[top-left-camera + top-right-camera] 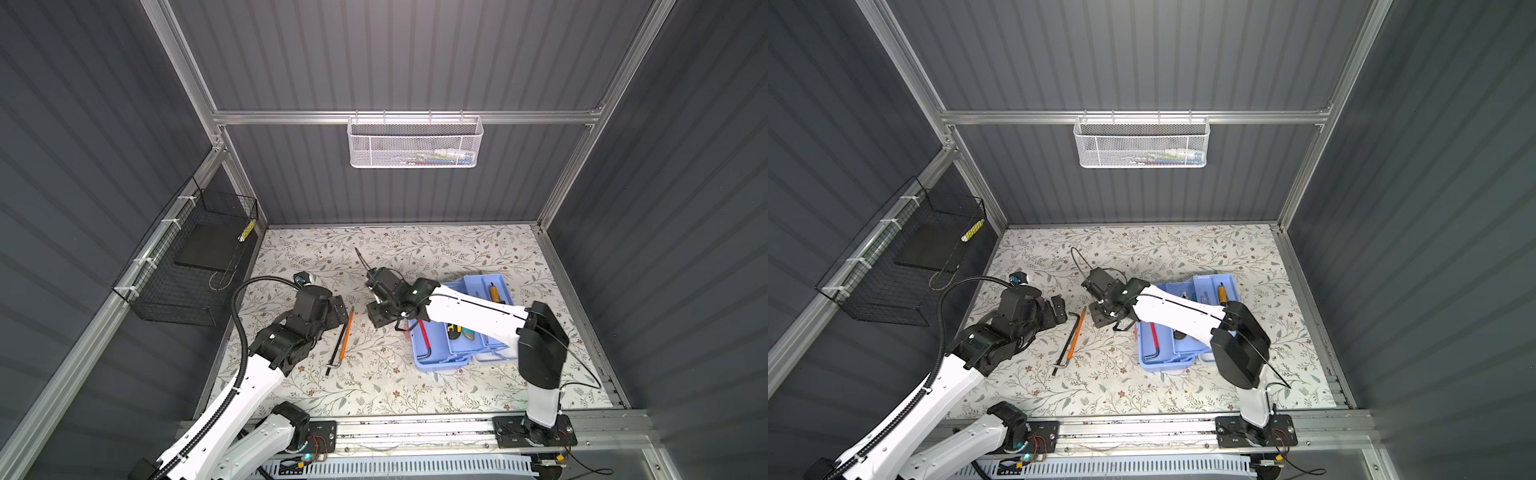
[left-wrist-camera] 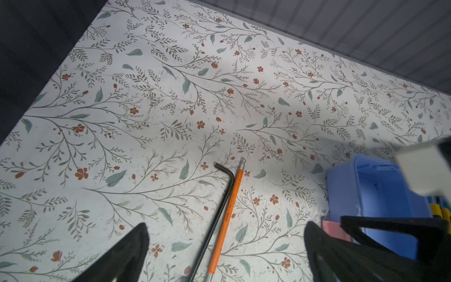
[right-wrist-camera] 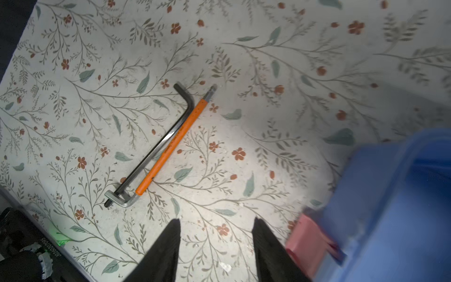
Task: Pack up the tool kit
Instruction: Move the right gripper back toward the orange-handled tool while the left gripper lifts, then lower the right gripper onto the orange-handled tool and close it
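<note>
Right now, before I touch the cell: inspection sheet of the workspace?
Surface: floral table top, no spills seen.
Job's things: tool kit open; red hex key, yellow-handled screwdriver and utility knives in its trays. Black hex key and orange hex key lie side by side on the table, outside the kit.
Clutter: nothing seen.
Grippers: left gripper open, empty; right gripper open, empty, over bare table beside the kit.
Cables: black conduit along the left arm; thin cable along the right arm.
Surroundings: white mesh basket on back rail, contents unclear; black wire basket on left wall.
</note>
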`<move>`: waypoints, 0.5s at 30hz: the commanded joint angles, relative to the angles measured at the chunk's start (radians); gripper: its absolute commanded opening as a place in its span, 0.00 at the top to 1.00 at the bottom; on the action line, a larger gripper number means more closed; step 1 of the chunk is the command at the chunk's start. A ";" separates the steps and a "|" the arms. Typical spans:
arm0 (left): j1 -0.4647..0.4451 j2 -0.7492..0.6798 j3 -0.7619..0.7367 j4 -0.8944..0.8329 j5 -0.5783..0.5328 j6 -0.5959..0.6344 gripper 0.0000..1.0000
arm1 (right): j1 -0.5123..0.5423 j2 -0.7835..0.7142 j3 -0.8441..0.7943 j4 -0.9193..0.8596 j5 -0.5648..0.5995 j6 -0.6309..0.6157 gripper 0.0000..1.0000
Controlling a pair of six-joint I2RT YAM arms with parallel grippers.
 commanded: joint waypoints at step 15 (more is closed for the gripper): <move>0.045 -0.081 -0.019 -0.128 -0.054 0.028 0.01 | 0.056 0.390 0.334 -0.032 -0.125 -0.087 0.45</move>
